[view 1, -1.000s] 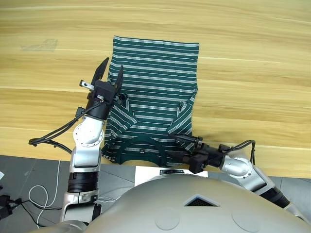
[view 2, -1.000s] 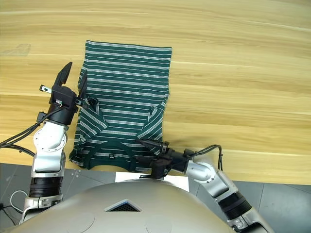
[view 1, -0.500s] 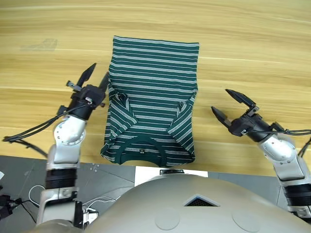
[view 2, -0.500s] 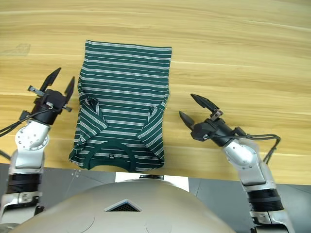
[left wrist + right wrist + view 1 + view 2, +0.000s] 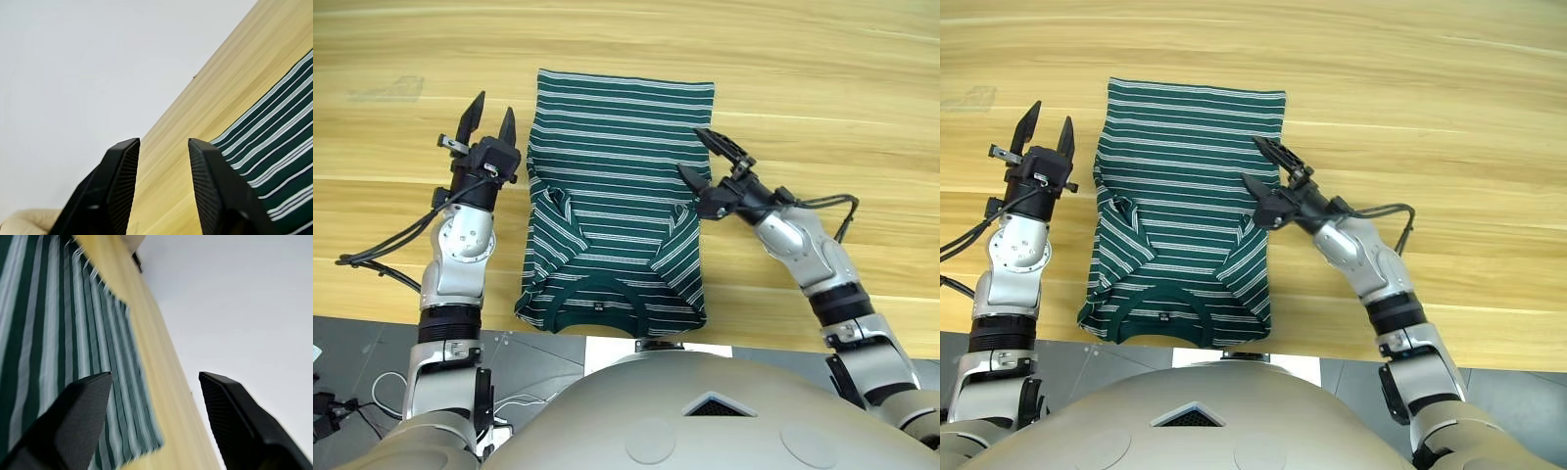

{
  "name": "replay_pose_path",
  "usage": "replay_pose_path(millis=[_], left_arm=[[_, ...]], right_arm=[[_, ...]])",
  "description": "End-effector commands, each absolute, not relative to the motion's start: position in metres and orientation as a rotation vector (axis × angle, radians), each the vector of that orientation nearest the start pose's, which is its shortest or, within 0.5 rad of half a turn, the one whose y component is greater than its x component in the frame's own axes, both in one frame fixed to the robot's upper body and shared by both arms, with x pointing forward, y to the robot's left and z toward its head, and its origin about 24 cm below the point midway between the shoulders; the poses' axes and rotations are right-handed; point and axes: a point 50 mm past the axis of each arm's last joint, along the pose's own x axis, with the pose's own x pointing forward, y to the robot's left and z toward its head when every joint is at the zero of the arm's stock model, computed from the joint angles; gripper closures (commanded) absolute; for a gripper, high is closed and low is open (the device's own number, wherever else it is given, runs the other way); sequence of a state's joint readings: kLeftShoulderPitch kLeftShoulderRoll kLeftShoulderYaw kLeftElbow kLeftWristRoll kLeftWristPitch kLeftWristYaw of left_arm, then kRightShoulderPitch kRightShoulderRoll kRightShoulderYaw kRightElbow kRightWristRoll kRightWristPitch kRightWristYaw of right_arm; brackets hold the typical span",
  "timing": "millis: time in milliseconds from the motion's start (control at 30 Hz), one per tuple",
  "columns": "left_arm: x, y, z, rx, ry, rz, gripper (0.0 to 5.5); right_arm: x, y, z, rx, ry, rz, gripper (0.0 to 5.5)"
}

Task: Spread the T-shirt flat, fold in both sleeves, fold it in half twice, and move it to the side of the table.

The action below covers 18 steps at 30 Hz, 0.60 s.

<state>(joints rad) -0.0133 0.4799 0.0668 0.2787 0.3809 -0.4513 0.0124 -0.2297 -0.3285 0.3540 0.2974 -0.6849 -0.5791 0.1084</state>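
Note:
A dark green T-shirt (image 5: 617, 186) with white stripes lies flat on the wooden table (image 5: 822, 98), collar toward me, both sleeves folded in over its chest. My left gripper (image 5: 486, 119) stands open beside the shirt's left edge, fingers pointing away from me, nothing between them. My right gripper (image 5: 711, 160) is open above the shirt's right edge, near the folded right sleeve, and holds nothing. The left wrist view shows the striped cloth (image 5: 274, 147) beside its fingers (image 5: 122, 186). The right wrist view shows the shirt's hem corner (image 5: 98, 357) by the table's far edge.
Bare wood stretches to the left, right and far side of the shirt. The table's front edge (image 5: 372, 311) runs just below the collar, with grey floor and loose cables (image 5: 382, 392) beyond it.
My right gripper swung from the table's right side up and left onto the shirt's right edge. My left gripper moved a little farther away along the shirt's left edge. The shirt has not moved.

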Motion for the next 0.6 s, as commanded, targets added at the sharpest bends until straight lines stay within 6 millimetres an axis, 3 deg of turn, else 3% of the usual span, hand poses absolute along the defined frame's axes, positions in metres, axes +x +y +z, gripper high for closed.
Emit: replay_pose_path(millis=[33,100,267,333,433,600], left_arm=[[0.255,0.227,0.053,0.763,-0.219,-0.121,3.66],[0.259,0.219,0.055,0.748,-0.238,-0.144,3.66],[0.268,0.209,0.063,0.726,-0.273,-0.154,3.66],[0.271,0.202,0.067,0.718,-0.296,-0.17,3.66],[0.273,0.198,0.073,0.706,-0.324,-0.169,3.66],[0.269,0.192,0.082,0.684,-0.358,-0.172,3.66]], right_arm=[[0.272,-0.07,0.023,-0.961,-0.372,0.802,2.23],[0.265,-0.067,0.01,-0.946,-0.338,0.819,2.23],[0.21,-0.061,-0.025,-0.865,-0.232,0.959,2.23],[0.197,-0.063,-0.033,-0.826,-0.154,0.975,2.23],[0.207,-0.082,-0.038,-0.759,0.007,0.868,2.23],[0.219,-0.13,-0.034,-0.828,0.133,0.75,2.23]])
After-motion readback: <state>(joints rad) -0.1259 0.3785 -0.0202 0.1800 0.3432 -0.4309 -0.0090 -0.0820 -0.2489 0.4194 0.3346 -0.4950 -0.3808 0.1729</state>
